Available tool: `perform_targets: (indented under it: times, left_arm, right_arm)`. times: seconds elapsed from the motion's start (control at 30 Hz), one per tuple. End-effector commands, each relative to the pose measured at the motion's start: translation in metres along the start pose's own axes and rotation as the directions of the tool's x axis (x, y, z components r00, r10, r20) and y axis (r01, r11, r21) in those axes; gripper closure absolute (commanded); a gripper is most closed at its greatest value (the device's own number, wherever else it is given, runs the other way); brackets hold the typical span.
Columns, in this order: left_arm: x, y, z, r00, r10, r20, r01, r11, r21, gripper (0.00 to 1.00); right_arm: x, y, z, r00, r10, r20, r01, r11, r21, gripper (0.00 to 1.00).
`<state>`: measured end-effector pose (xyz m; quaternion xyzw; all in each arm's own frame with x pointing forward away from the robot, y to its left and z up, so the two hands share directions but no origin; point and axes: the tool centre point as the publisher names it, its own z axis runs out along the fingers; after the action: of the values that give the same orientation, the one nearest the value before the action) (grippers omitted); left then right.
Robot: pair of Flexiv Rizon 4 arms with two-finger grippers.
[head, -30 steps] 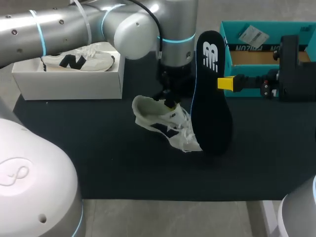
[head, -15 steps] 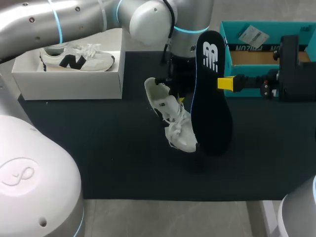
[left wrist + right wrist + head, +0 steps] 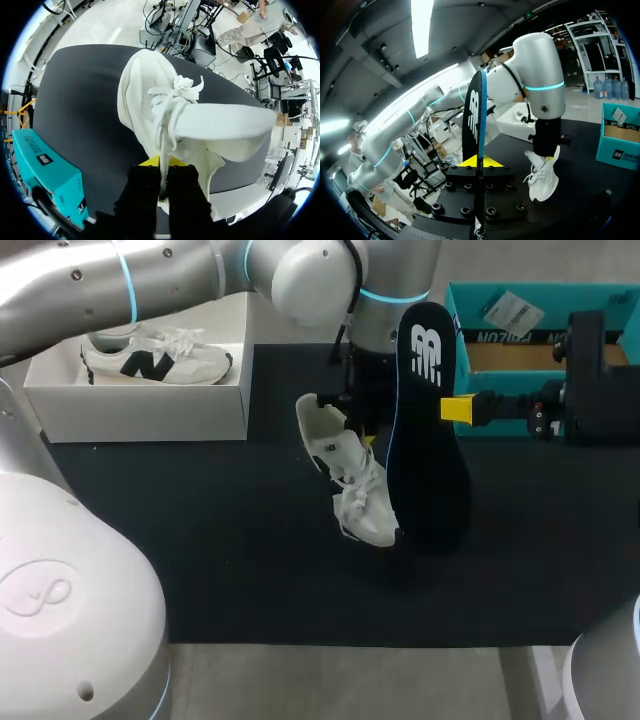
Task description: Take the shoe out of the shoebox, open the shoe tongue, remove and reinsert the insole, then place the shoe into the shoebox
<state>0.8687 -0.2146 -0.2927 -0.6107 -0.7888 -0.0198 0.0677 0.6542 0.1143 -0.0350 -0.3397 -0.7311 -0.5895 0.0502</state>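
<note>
From above, the left claw (image 3: 358, 435) holds the white shoe (image 3: 352, 485) hanging over the middle of the bench (image 3: 200, 540). Just right of it, the right claw (image 3: 458, 408) grips the black insole (image 3: 428, 430) upright. The teal shoebox (image 3: 540, 350) sits at the far right.

At the left wrist, the fingers are pinched narrow on the shoe's collar.

At the right wrist, the insole stands edge-on, clamped between the fingers.

By the look of it, shoe and insole are both out. Reinserting the insole and boxing the shoe remain.
</note>
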Motion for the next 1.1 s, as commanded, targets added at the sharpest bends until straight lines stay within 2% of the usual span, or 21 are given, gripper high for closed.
perform_targets:
  times: [0.03, 0.2, 0.53, 0.83, 1.1]
  left_arm:
    - [-0.002, 0.008, 0.002, 0.995, 0.098, -0.02, -0.098, 0.995, 0.016, 1.0]
    - [-0.002, 0.017, 0.009, 0.958, 0.286, -0.023, -0.285, 0.958, 0.023, 1.0]
    - [-0.011, 0.034, 0.017, 0.956, 0.278, -0.092, -0.281, 0.959, -0.018, 1.0]
    - [-0.029, 0.036, 0.031, 0.944, 0.29, -0.158, -0.302, 0.951, -0.06, 1.0]
    - [-0.023, 0.044, 0.033, 0.931, 0.311, -0.191, -0.333, 0.939, -0.091, 1.0]
  right_arm:
    - [0.0, -0.001, 0.002, 1.0, 0.001, 0.001, -0.001, 1.0, -0.001, 1.0]
    - [0.0, -0.001, 0.002, 1.0, 0.001, 0.001, -0.001, 1.0, -0.001, 1.0]
    - [0.0, -0.001, 0.002, 1.0, 0.001, 0.001, -0.001, 1.0, -0.001, 1.0]
    - [0.0, -0.001, 0.002, 1.0, 0.001, 0.001, -0.001, 1.0, -0.001, 1.0]
    - [0.0, -0.001, 0.002, 1.0, 0.001, 0.001, -0.001, 1.0, -0.001, 1.0]
